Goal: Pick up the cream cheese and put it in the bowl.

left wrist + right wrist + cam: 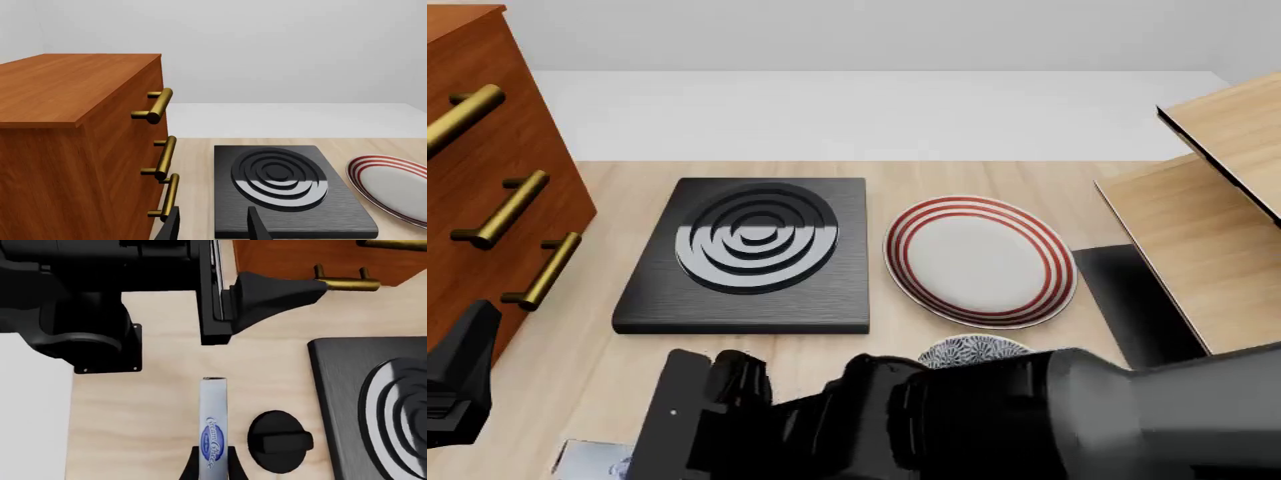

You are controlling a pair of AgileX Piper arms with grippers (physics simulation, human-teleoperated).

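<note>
Beside the black knob [279, 441], just on its side away from the stove plate [373, 410], the cream cheese [213, 425] lies on the table [147, 415], long axis running toward the left arm's base. Right gripper [212, 467] sits over the box's near end; a dark finger [189, 469] shows on one flank and another on the opposite flank, both close against the box. Whether the jaws are pressing or merely bracketing it, cannot tell from this view. Left gripper [213, 227] points at the stove plate and the cabinet [67, 125], jaws parted, nothing between them. Front view: right arm blocks most of the near table; only a rim of the patterned bowl [974, 350] shows, just this side of the red-ringed plate [981, 260], well apart from the knob. Judgement: step in hand is the grasp. To do it well, keep jaws square across the narrow width, close firmly on the flanks, and lift straight up so the box does not scrape the knob. Then carry across toward the bowl, staying high enough to pass its rim.
</note>
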